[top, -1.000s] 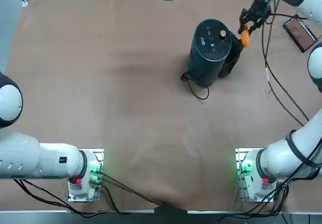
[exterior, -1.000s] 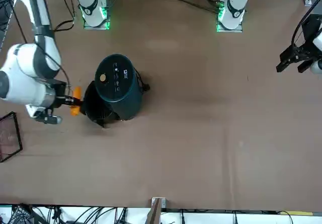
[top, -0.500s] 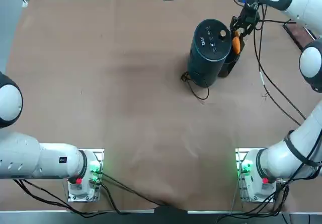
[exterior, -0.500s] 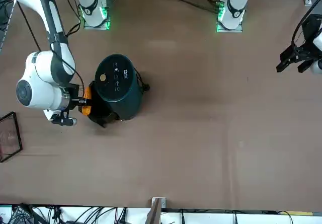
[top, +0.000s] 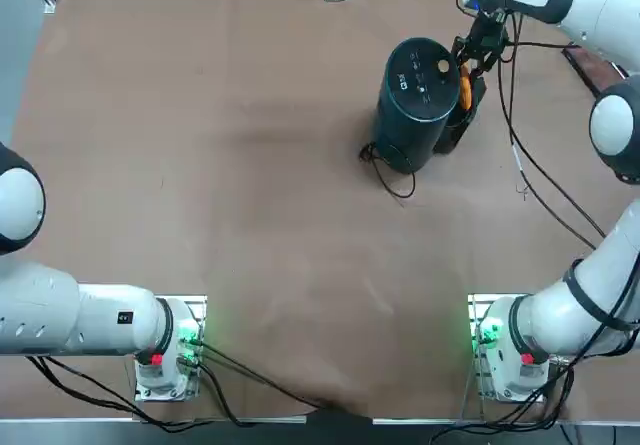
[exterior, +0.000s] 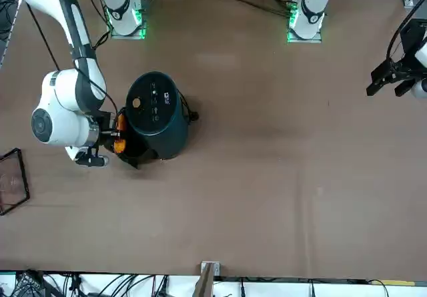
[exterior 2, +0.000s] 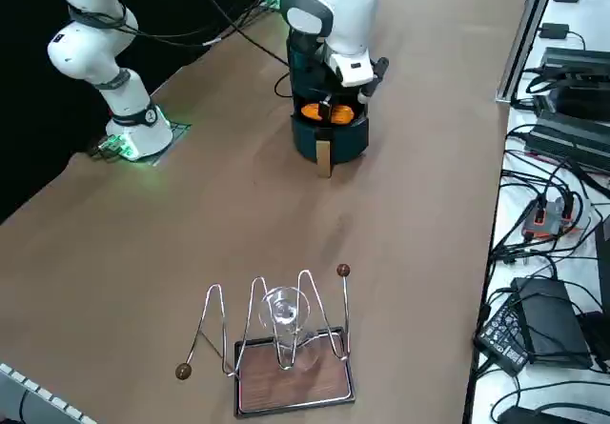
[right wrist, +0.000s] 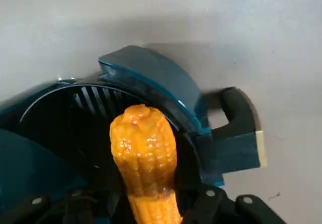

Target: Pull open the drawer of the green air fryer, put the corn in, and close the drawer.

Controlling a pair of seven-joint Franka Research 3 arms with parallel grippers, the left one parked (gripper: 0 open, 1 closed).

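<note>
Step in hand: putting the corn in. Drawer point(right wrist: 151, 83) is pulled out of the fryer point(top: 420, 100), its handle point(right wrist: 236, 133) sticking out on the side away from the fryer body. Right gripper point(right wrist: 151, 211) hangs over the open drawer, fingers clamped on the upper end of the corn point(right wrist: 145, 153); the free end points down toward the slatted drawer floor, directly below the gripper. In the side view the corn point(exterior 2: 326, 112) shows as orange just under the gripper point(exterior 2: 335, 95), w/in the drawer rim point(exterior 2: 329, 138).

Contents: drawer looks empty apart from the corn hanging above its floor; can't tell if the tip touches the slats yet. Nothing else seen inside.

Next move, prob.: lower a bit, spread fingers so the corn drops flat inside, lift clear w/o catching the rim, then shift out to the handle and push the drawer shut. Risk: corn ends up leaning on the rim and blocks closing.
</note>
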